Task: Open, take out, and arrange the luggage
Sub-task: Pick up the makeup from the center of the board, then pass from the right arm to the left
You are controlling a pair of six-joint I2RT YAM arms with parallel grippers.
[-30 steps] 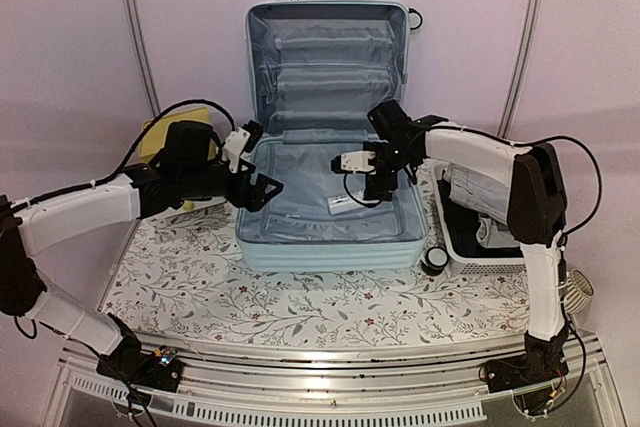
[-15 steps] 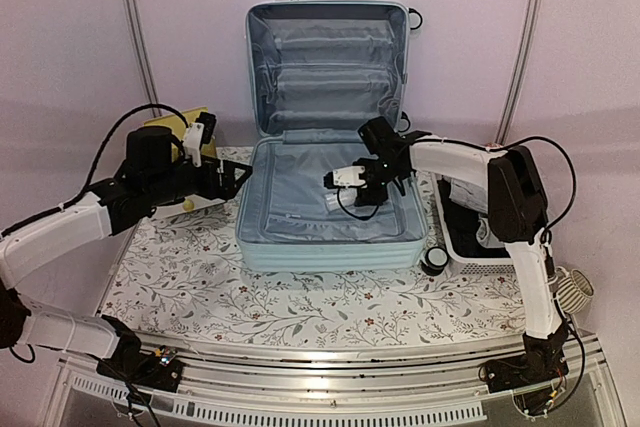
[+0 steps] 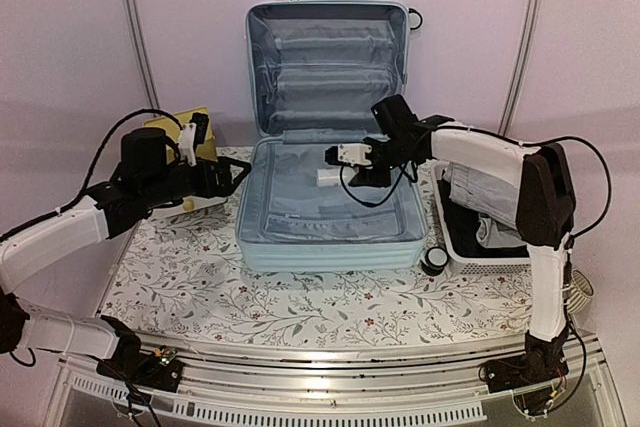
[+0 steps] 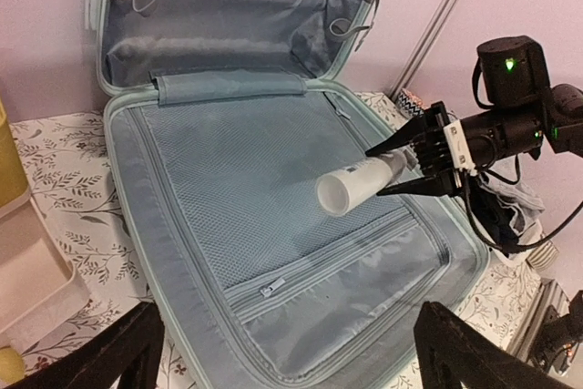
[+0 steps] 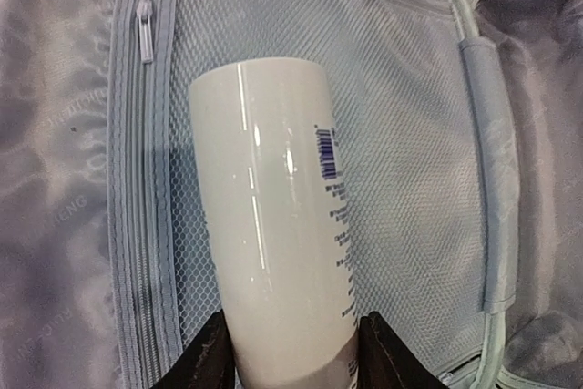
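Note:
The luggage (image 3: 327, 247) lies open on the table, its lid (image 3: 325, 67) upright against the wall, grey mesh lining (image 4: 228, 189) facing up. My right gripper (image 3: 345, 173) hovers over the lower half, shut on a white bottle (image 3: 327, 179). In the right wrist view the bottle (image 5: 273, 216) sits between the black fingers (image 5: 205, 362) above the mesh (image 5: 410, 134). From the left wrist view the bottle (image 4: 351, 187) points toward the camera, held clear of the lining. My left gripper (image 3: 238, 177) stands open just left of the suitcase wall, nothing between its fingertips (image 4: 127, 353).
A yellow-topped box (image 3: 185, 132) stands behind the left arm. A white lattice basket (image 3: 470, 247) holding folded clothes sits right of the suitcase, with a small black round object (image 3: 435, 260) at its front corner. A floral cloth (image 3: 300, 297) covers the table.
My right gripper closed on the white bottle and raised it off the suitcase lining. The left arm drew back leftward, away from the suitcase edge.

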